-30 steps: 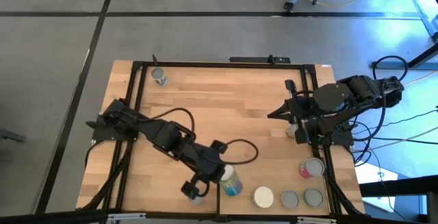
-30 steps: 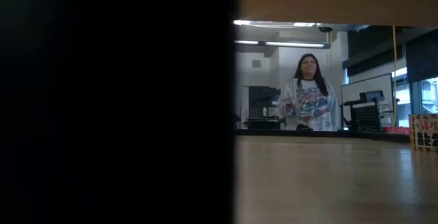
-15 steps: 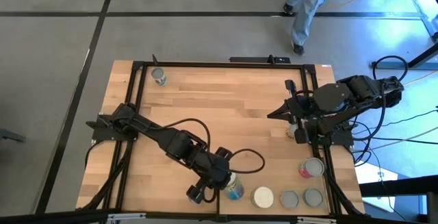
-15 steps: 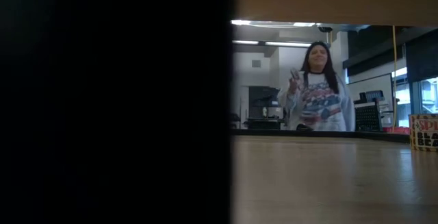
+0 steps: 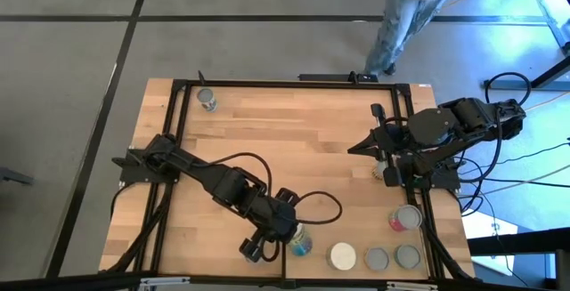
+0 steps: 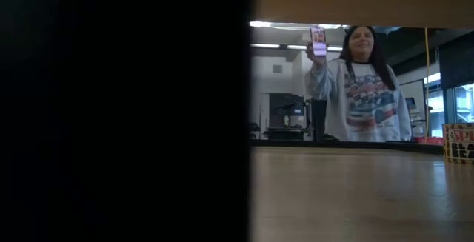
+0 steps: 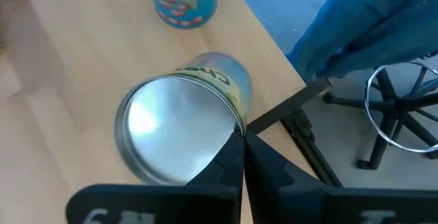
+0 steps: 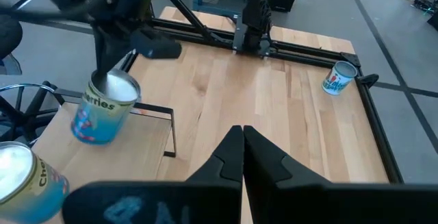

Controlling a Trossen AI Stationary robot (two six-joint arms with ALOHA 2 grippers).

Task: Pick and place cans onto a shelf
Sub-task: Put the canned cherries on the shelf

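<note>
Tabletop (image 5: 294, 140): pale planked wood, rectangular, framed by black rails.
Left arm (image 5: 205, 177): dark, jointed, stretched low toward the near edge; left gripper (image 5: 258, 248) with fingers pressed together, holding nothing, just beside a blue-labelled can (image 5: 301, 240).
Right arm (image 5: 445, 131): folded at the right rail; right gripper (image 5: 356, 147) closed, empty.
Cans: round metal, four along the near right (image 5: 374, 257), one at the far left corner (image 5: 207, 101).

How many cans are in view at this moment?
7 sure: far-left-corner can; blue can beside left gripper; silver-topped can under it; whitish-topped can, two grey-topped cans, pink-labelled can near right. Right arm may hide another.
</note>
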